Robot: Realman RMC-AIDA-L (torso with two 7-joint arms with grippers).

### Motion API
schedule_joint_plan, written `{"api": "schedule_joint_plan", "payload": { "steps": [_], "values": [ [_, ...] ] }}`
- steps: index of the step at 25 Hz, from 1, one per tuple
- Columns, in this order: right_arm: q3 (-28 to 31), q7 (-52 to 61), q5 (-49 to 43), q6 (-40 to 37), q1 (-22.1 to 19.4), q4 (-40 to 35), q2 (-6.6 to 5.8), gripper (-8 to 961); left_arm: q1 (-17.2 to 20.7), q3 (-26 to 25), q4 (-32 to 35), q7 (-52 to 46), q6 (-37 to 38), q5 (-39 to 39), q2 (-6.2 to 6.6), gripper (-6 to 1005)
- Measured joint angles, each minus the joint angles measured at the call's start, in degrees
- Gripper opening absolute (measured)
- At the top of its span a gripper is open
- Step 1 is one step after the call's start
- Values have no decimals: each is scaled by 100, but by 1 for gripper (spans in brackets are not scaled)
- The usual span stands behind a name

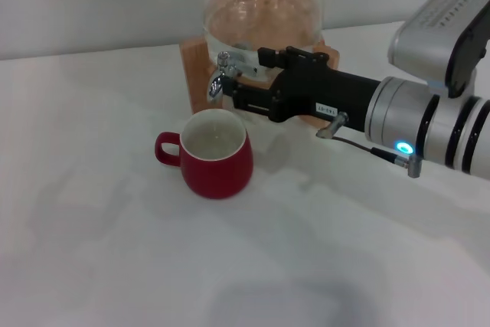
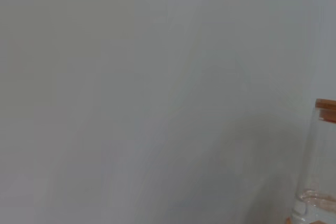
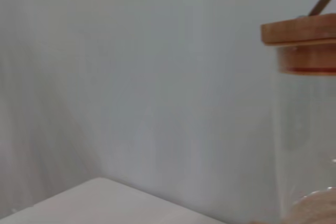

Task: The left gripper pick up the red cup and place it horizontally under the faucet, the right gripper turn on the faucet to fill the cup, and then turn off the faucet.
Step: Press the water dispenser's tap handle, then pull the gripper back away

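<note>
While the red cup (image 1: 217, 153) stands under the faucet (image 1: 220, 74), the right hand (image 1: 239, 88) reaches it; its grip is open. Open table (image 1: 115, 266) lies all around.

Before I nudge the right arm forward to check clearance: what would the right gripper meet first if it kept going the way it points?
The right gripper points at the faucet on the glass jar. The claw's tip already looks at the chrome lever, so it would meet that first; depth is uncertain.

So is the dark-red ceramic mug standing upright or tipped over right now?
Upright. The dark-red ceramic mug stands on its base on the white table, its white inside facing up, below the chrome faucet, handle toward the robot's left.
</note>
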Motion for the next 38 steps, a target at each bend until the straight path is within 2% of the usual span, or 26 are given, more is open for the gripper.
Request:
{"api": "schedule_joint_plan", "payload": {
  "steps": [6,12,19,38],
  "values": [
    [100,3,0,17,-22,-32,2,778,0,7,-14,-8,-3,0,0,838],
    [127,17,3,417,-202,-293,4,778,24,-6,-26,-8,-4,0,0,838],
    [46,43,9,728,-212,-261,20,779,-4,-4,-32,-7,-3,1,0,838],
    [-276,1,9,11,-68,10,26,780,34,7,-26,-28,-80,1,-9,839]
  ]
}}
